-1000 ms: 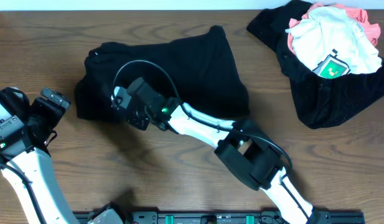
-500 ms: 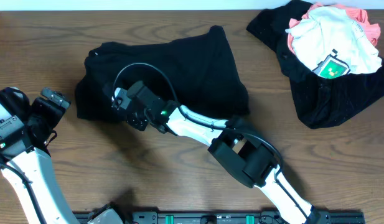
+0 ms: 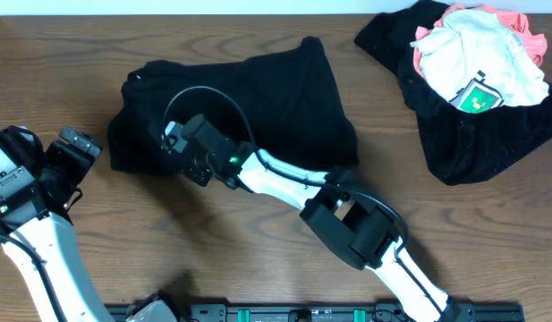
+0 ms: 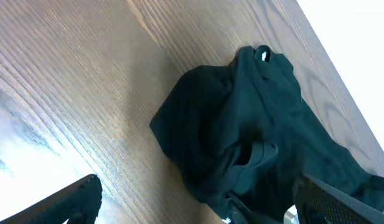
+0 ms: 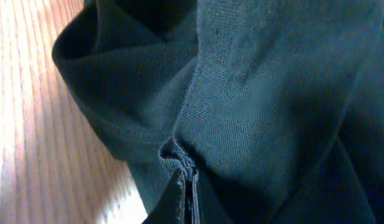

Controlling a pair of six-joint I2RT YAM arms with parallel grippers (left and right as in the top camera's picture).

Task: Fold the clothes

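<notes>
**Right gripper pinched on shirt edge, left gripper wide open**

My right gripper (image 5: 187, 186) is closed tight. Its jaws meet on a small pucker of the black shirt (image 5: 272, 93), next to a seam near where a fold lies on the table (image 5: 30, 124). Overhead shows this gripper at the shirt's front-left edge, with my arm reaching in across the wood from front right.

My left gripper (image 3: 76, 143) sits front left, near the shirt's left side and not touching it. Its jaws are spread fully with nothing between them. In its wrist view the fingers (image 4: 64, 200) show in the bottom corners. The shirt's bunched left end lies beyond them, with a small white spot (image 4: 264, 54) at the far tip; can't tell what it is.

The shirt lies mid-table as a wide wrinkled lump, not flat.

Far right, well apart from it, is a pile. A black garment (image 3: 477, 134) lies underneath, spread toward the back-right corner. A white one (image 3: 472, 54) is heaped on it with a green print (image 3: 477, 96) showing. A pink one (image 3: 425, 59) peeks out around the white one's edges. Lettering is too small to read.
</notes>
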